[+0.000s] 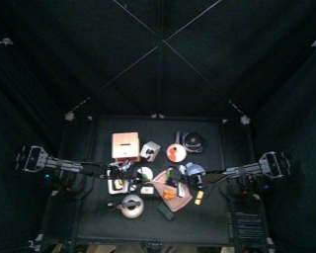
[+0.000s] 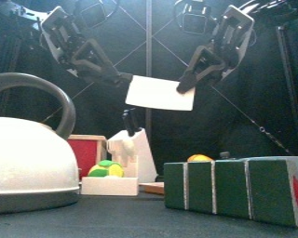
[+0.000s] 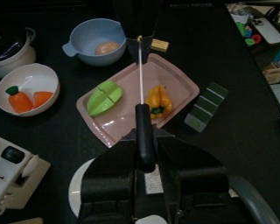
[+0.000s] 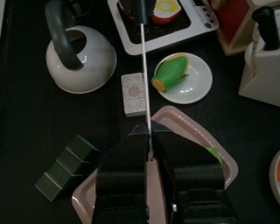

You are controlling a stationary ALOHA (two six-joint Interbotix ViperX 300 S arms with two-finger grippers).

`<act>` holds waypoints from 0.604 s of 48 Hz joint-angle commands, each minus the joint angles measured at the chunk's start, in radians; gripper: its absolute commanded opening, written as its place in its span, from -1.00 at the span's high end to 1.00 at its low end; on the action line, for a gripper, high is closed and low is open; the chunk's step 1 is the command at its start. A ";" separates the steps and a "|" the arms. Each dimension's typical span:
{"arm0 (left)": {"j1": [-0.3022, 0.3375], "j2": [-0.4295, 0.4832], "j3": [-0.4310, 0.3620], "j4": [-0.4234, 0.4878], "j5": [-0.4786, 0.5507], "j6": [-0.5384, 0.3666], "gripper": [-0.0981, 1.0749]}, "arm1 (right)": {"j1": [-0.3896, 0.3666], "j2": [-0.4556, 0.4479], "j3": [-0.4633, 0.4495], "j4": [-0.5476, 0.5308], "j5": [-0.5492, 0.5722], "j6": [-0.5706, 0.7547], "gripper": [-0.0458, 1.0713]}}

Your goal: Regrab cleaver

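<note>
Hanging in mid-air above the pink tray, the cleaver (image 2: 158, 93) is held flat between two grippers. Right gripper (image 2: 189, 84) is clamped on the blade's edge; left gripper (image 2: 118, 78) sits at the handle end w/ jaws around the dark handle (closing, grip not confirmed). Best approach, I judge: right keeps firm hold until left is fully tight, then lets go.

top: overhead, far | front: table-level, near | wrists: downward, share pink tray (image 3: 130, 109)
</note>
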 commanded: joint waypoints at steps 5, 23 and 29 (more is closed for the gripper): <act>0.003 0.003 -0.012 0.002 -0.011 0.003 0.11 | 0.002 -0.012 -0.014 0.002 -0.003 0.000 0.40; 0.003 0.035 0.002 0.015 -0.040 0.005 0.12 | 0.006 -0.012 -0.020 0.002 0.015 0.002 0.40; 0.003 0.035 0.003 0.025 -0.049 0.005 0.12 | 0.011 -0.011 -0.020 0.002 0.015 0.002 0.40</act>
